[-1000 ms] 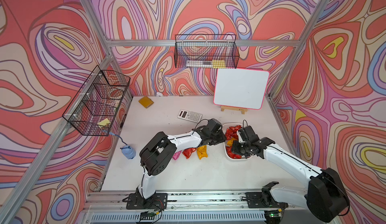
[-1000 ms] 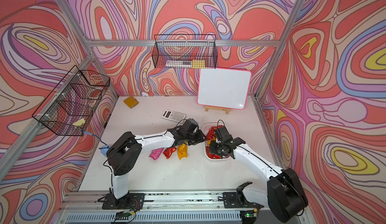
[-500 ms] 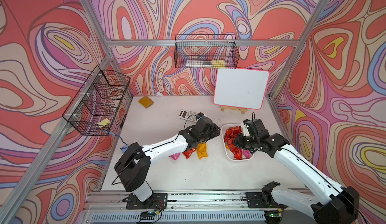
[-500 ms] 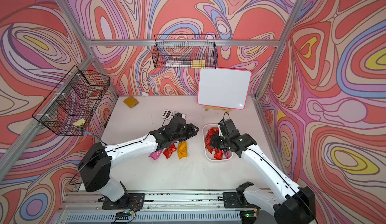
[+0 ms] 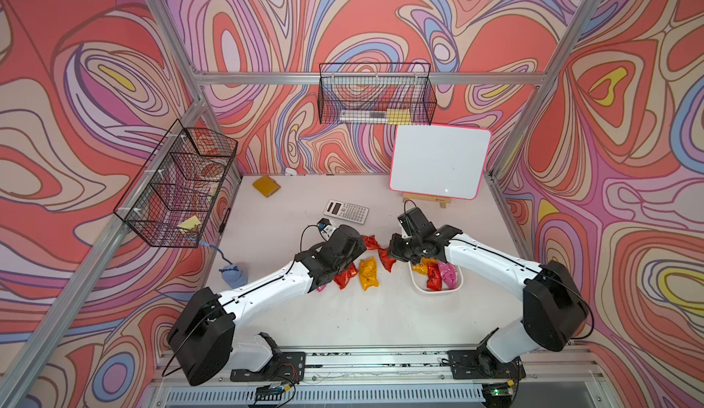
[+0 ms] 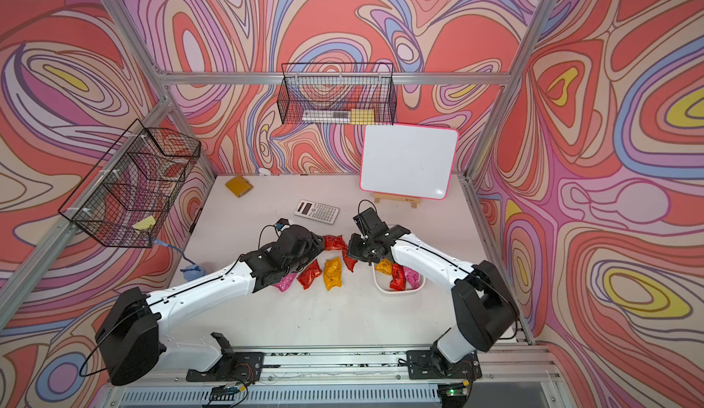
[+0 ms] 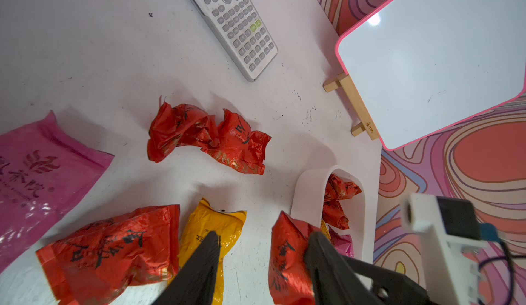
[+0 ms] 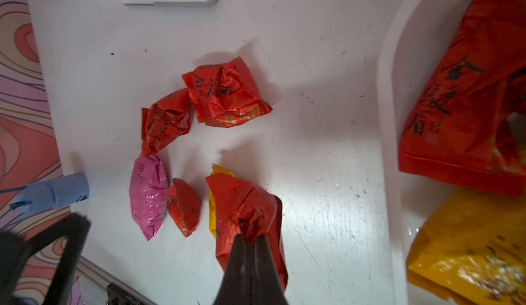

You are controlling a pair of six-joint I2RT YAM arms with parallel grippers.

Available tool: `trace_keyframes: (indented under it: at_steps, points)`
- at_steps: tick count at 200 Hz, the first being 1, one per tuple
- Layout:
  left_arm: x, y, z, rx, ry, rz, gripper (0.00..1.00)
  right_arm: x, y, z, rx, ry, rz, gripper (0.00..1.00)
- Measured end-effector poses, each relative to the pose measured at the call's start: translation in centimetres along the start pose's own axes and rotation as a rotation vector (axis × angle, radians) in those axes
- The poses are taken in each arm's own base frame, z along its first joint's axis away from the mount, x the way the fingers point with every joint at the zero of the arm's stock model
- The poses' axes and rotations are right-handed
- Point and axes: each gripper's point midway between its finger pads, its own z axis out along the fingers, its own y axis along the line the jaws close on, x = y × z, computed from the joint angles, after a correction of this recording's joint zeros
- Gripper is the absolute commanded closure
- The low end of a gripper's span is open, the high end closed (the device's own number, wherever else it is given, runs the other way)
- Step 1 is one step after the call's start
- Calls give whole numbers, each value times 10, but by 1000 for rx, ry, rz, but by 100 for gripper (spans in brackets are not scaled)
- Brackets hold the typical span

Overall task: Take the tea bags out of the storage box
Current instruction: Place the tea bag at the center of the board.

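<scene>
red foil makes up most of the count. we find five tea bags (image 5: 346,274) lying on the table (image 5: 343,318), just beside the storage box (image 5: 438,292) on its left-arm side. they are a crumpled red pair (image 8: 225,93) touching each other, a pink one (image 8: 148,195), a red one (image 8: 183,206) just beside it, and an orange-yellow one (image 6: 332,272). a sixth, the held red bag (image 8: 247,204), is pinched by one crimped end in the right gripper (image 8: 252,236), whose jaws are pressed together on the foil. it hangs over the table, clear of the box rim; we cannot tell whether its lower end touches the surface. the left gripper (image 7: 263,239) stands with jaws spread and nothing gripped, low over the bags already out.

the box sits on the table under the right arm, which hides its far end in both top views. inside, at the near end, we see an orange bag (image 5: 421,267), a red bag (image 5: 433,277) and a pink bag (image 5: 446,274). the left wrist view shows at least two more red ones (image 7: 338,192) at the other end.

our judgement: roughly half the job is done. six bags are outside the box, one of them in the jaws; at least five remain inside. what is left is to set down the held bag and lift out the rest.
</scene>
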Motion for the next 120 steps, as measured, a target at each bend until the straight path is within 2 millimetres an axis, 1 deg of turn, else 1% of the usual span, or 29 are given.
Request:
trace_keyframes:
  at_steps: [17,26,38,51,65,76,85,94,110,114,120]
  points:
    - [1,5,-4,-8,5,-2,45,6,-5,21,30,28,15,100]
    - [2,7,-6,-10,9,-2,45,9,-6,30,40,39,19,91]
    - [3,10,-7,-14,18,0,44,12,-7,37,46,46,23,81]
    - [6,11,-8,-14,29,5,44,12,-6,39,47,41,16,71]
    - [8,11,-8,-16,43,23,42,8,-5,35,50,20,9,59]
    - [10,12,-9,-21,54,46,41,3,-4,29,56,-7,4,52]
    - [12,10,-10,-23,65,68,40,-2,-4,20,60,-30,-11,49]
    - [14,4,-11,-16,74,98,39,-10,-2,6,60,-66,-16,48]
    - [19,-18,-16,5,93,172,37,-26,-2,-22,57,-136,-25,48]
    - [22,-30,-17,24,99,193,37,-32,-3,-33,59,-163,-22,48]
    - [25,-43,-19,42,105,225,37,-40,-6,-47,61,-197,-17,48]
